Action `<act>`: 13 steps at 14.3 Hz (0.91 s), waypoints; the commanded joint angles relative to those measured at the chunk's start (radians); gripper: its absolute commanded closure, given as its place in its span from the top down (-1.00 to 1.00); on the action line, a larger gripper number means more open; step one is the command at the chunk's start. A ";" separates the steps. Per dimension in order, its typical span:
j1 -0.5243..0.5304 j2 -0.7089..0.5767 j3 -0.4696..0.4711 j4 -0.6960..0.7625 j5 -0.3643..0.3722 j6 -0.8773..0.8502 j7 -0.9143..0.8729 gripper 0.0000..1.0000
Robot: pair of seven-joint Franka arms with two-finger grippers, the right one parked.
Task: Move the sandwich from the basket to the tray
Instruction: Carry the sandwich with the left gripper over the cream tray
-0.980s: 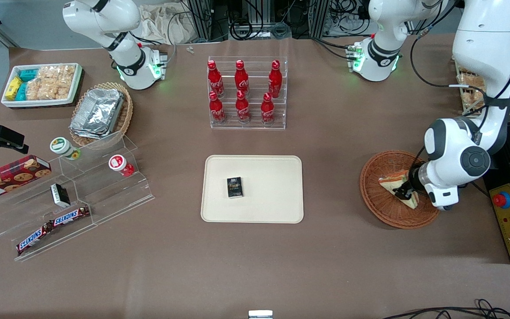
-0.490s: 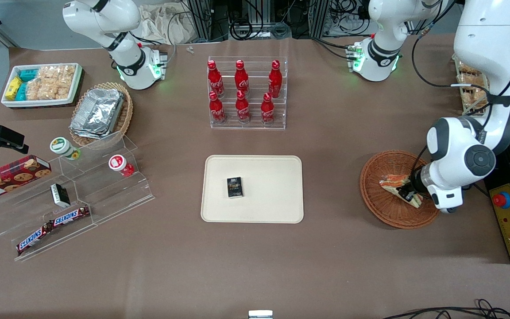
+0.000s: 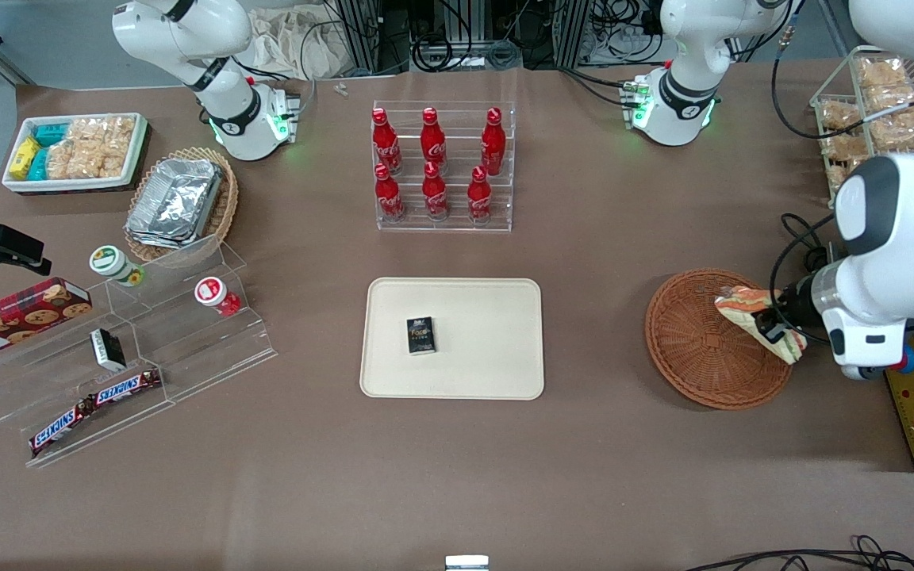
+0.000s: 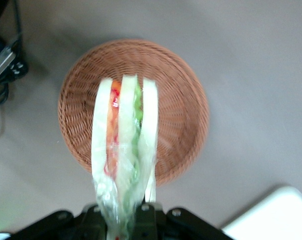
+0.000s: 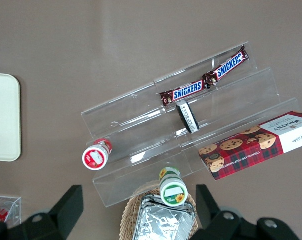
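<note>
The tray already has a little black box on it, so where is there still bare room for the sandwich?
The gripper holds the sandwich above the basket. The tray is bare all around the black box, widest toward the basket.

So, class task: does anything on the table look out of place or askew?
Only the small black box stands out: it lies alone on the tray. The sandwich hangs tilted in the tool, lifted above the basket.

Reddish-brown woven basket (image 3: 703, 341), pale sandwich (image 3: 754, 313) layered green and orange-red, cream tray (image 3: 497, 349), black gripper (image 3: 770, 325), red bottles (image 3: 433, 162).
</note>
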State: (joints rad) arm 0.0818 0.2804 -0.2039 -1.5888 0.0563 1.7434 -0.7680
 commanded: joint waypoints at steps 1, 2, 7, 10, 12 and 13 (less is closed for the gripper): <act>-0.029 0.052 -0.093 0.110 0.049 -0.044 0.162 -1.00; -0.057 0.078 -0.115 0.136 0.051 -0.044 0.197 -1.00; -0.320 0.250 -0.127 0.191 0.152 -0.006 0.197 -1.00; -0.398 0.357 -0.127 0.222 0.212 0.031 0.193 -1.00; -0.408 0.419 -0.129 0.220 0.201 0.120 0.187 -1.00; -0.418 0.445 -0.129 0.220 0.201 0.149 0.187 -1.00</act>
State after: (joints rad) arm -0.3277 0.6587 -0.3380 -1.4236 0.2469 1.8657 -0.5936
